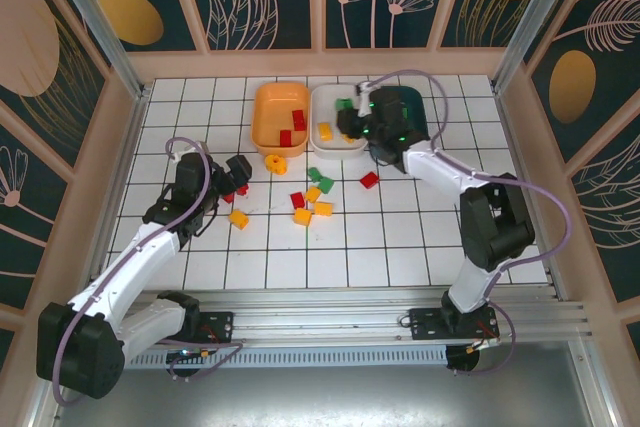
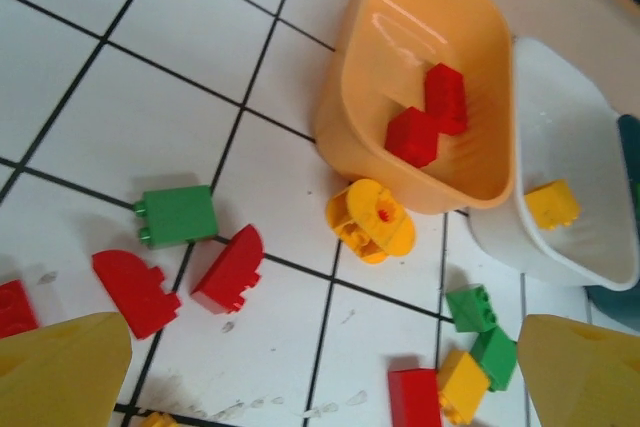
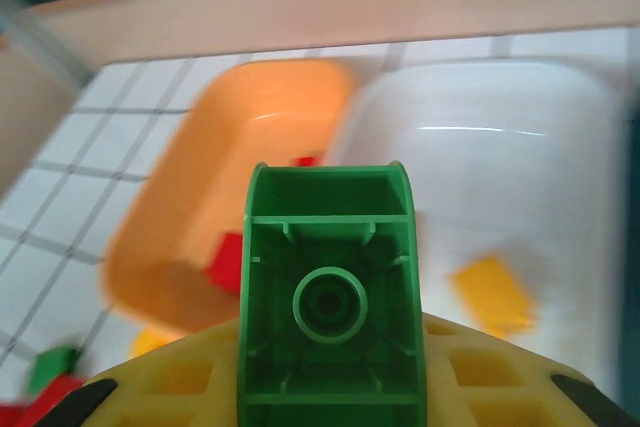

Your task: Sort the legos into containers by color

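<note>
One green lego [image 3: 328, 297] — hollow underside, round centre tube, curved top edge

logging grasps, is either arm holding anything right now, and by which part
Right jaws hold a green lego by its near end, hollow underside showing; left jaws hold nothing.

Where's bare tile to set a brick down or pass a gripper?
Free: tiles left of the orange bin, and the near rows in front of the loose legos. Crowded: the middle, in front of that bin and the white bin.

Bins [image 1: 325, 107] behind, loose bricks [image 1: 324, 209] in front (two inside leftmost bin [image 1: 272, 107])
</note>
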Controlling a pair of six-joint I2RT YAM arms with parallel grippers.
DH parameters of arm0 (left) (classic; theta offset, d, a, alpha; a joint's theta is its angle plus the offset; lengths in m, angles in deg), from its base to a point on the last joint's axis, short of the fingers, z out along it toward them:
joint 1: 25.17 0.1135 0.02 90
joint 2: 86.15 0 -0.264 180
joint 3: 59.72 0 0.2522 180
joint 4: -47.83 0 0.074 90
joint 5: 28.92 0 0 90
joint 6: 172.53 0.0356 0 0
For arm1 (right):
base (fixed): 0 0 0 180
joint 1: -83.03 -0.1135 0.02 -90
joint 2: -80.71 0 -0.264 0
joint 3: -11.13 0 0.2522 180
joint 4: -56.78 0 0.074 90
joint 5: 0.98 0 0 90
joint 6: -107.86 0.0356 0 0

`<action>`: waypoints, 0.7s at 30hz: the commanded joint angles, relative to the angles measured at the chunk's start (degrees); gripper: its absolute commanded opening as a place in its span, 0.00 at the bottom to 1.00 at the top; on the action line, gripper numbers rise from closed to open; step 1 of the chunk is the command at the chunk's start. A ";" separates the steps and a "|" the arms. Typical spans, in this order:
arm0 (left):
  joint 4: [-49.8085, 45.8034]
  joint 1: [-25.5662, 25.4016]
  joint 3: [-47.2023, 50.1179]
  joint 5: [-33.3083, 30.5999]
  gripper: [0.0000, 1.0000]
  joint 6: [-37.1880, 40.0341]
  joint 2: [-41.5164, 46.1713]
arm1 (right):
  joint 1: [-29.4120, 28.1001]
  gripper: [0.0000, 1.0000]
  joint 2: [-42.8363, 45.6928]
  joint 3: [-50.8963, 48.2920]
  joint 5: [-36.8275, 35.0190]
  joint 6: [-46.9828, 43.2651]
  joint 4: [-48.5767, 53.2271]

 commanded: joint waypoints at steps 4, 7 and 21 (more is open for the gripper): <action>10.80 -0.67 2.15 8.88 0.92 -2.93 -1.00 | 9.35 0.30 -6.57 1.43 -3.94 1.32 6.21; 12.82 -4.27 1.75 9.81 0.91 -3.07 -5.36 | 11.64 0.30 -10.55 4.71 -4.96 1.35 8.49; 7.70 -15.62 -7.25 9.89 0.88 1.74 -19.81 | 12.88 0.58 -13.06 11.10 -10.85 1.16 14.31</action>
